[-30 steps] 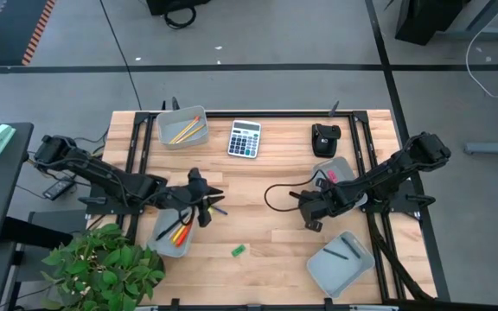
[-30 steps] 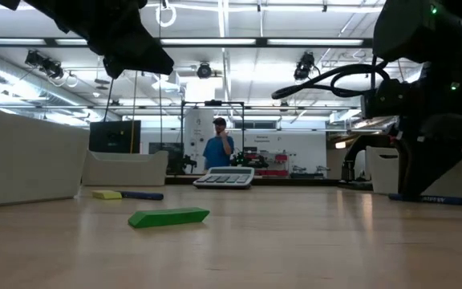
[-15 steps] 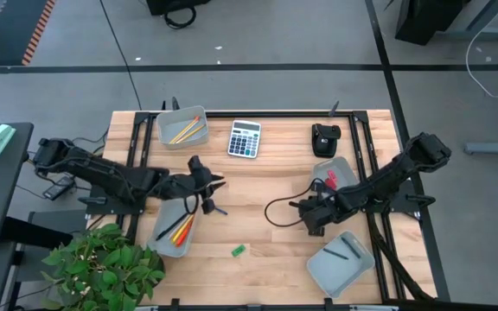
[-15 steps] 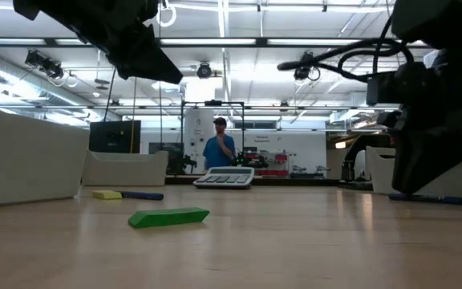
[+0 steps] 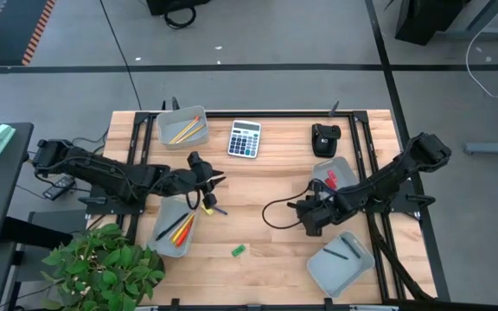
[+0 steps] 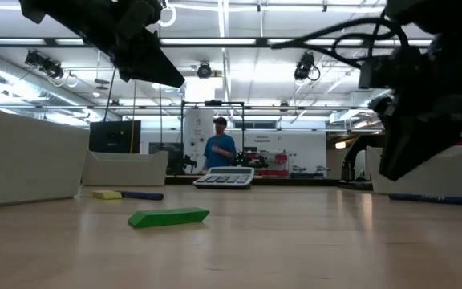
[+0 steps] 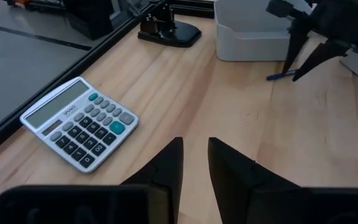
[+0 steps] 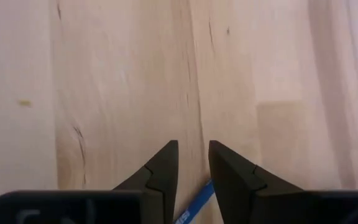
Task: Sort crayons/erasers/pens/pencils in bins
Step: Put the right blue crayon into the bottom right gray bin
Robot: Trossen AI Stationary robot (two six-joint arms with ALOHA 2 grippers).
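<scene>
The wooden desk (image 5: pixel 266 181) carries four bins: one at the far left corner (image 5: pixel 182 129), one at the left edge (image 5: pixel 174 231), one at the right edge (image 5: pixel 335 174), one at the near right corner (image 5: pixel 342 263). A calculator (image 5: pixel 244 138) and black device (image 5: pixel 324 139) lie along the far edge. A green eraser (image 5: pixel 239 250) lies near the near edge, a pen (image 5: pixel 214 207) beside the left bin.

Open-plan lab: ceiling light strips (image 6: pixel 239 42).

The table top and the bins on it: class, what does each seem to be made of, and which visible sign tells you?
Table top: looks like pale wood with a smooth, matt finish; joined planks and grain lines show. Bins: probably opaque grey plastic with a dull sheen; thin walls, rounded corners, no light showing through.
</scene>
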